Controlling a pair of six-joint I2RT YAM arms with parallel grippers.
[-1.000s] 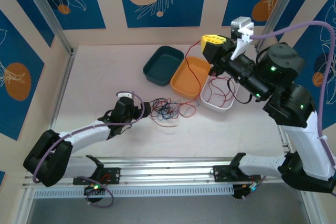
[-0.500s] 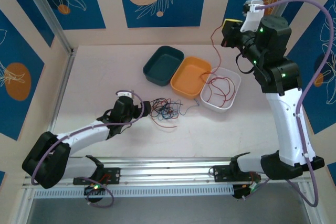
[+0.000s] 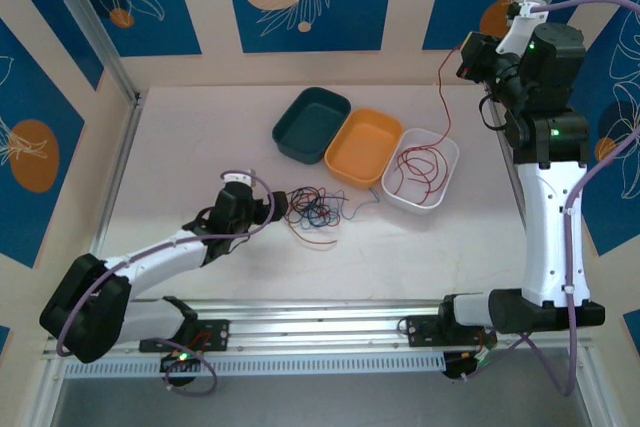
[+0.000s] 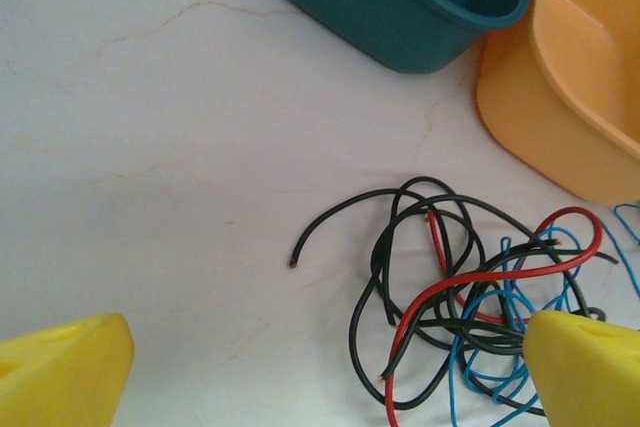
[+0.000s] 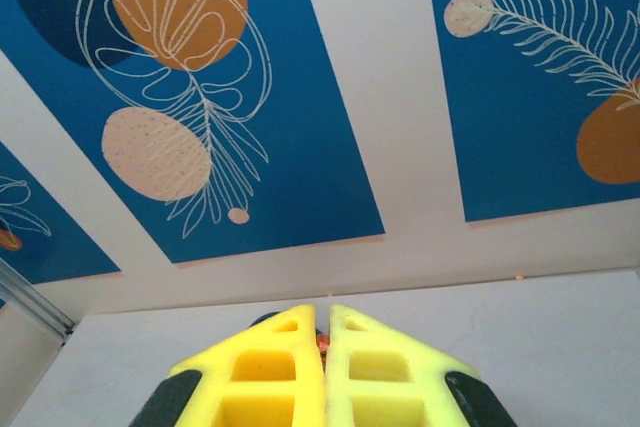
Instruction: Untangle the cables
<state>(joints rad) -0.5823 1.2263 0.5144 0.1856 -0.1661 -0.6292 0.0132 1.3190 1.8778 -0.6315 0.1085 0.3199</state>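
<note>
Asking, operator: what does each tool hold, and where are the cables?

Answering, technician: the right gripper [image 5: 322, 319], raised at the upper right of the overhead frame, has its yellow fingers pressed together on one red cable [image 3: 443, 97]. That strand hangs down into the white bin [image 3: 410, 208], where the rest of its length lies coiled. The left gripper [image 4: 320, 367] is spread wide and grips nothing. It sits low at the table, just beside the bundle [image 3: 318, 212] of black, red and blue wires at lower centre.

Asking, operator: what could fail from here?

Answering, technician: three risks, each a judgement.
1. The thin strand is pinched only at the fingertips. It may slip and fall outside the bin.
2. Lifting further may drag the coil over the rim or tip the light bin.
3. A closure across the bundle would probably catch several crossed strands at once, because the red loop lies threaded among black ones. Pulling would then tighten the tangle or drag the whole bundle toward the orange bin [image 4: 570, 97].
</note>
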